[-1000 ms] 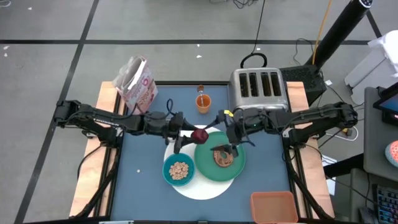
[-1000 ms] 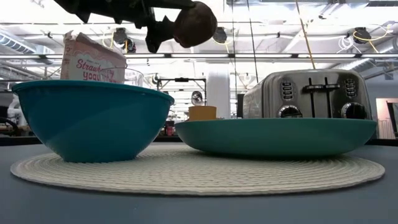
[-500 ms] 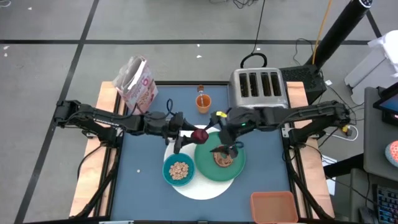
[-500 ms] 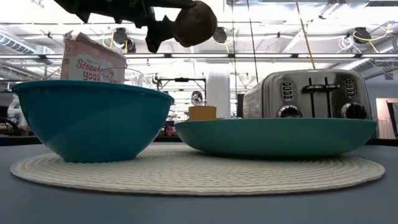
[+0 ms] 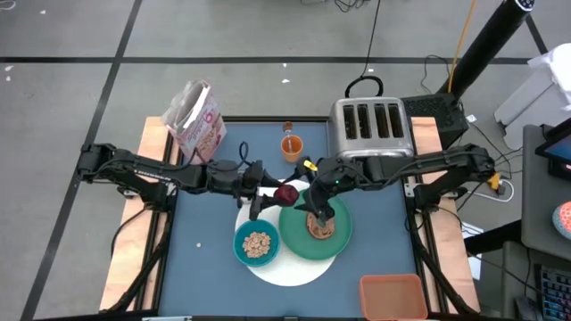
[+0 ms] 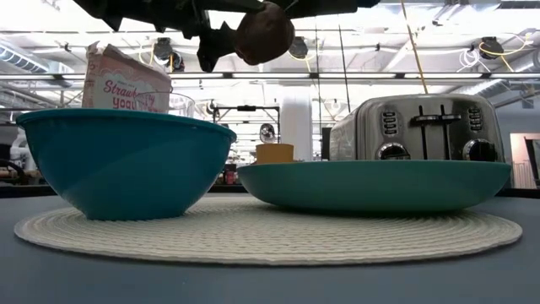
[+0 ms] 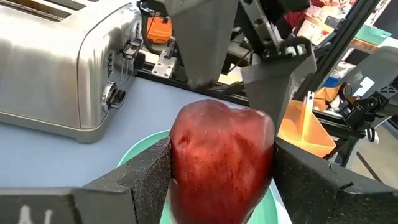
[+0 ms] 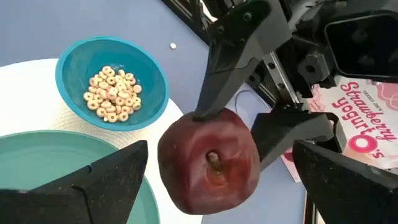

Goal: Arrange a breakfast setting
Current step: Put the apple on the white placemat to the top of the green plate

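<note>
You have open bench at the frame's lower left and along the right edge. At centre, both claws crowd the apple above the plate; the toaster blocks upper right, the cup and bag the top.

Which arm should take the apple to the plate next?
Right. Its open tool brackets the apple, which the left tool holds up beside the green plate.
</note>
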You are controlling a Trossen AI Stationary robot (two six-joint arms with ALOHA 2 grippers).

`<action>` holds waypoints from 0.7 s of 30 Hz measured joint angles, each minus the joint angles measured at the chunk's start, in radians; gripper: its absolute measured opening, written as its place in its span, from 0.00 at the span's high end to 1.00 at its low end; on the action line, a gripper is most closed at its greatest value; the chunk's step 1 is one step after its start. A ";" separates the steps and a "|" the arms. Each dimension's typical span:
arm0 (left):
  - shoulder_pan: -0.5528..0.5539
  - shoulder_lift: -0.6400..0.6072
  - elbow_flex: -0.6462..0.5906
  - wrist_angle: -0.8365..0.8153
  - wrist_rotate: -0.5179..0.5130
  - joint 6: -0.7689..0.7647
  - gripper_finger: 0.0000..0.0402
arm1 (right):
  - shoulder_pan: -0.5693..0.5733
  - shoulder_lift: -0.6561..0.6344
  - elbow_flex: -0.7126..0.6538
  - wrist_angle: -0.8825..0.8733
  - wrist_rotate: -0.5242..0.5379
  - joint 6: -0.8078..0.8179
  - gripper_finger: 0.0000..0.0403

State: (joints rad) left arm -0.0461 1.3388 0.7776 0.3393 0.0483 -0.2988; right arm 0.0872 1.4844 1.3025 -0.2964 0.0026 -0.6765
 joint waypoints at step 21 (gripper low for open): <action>0.000 0.000 0.000 -0.001 -0.007 -0.015 0.36 | -0.002 0.049 0.000 0.015 0.054 -0.098 0.25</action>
State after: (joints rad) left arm -0.0463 1.3385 0.7776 0.3383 0.0412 -0.3135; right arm 0.0847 1.5330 1.3022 -0.2816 0.0570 -0.7749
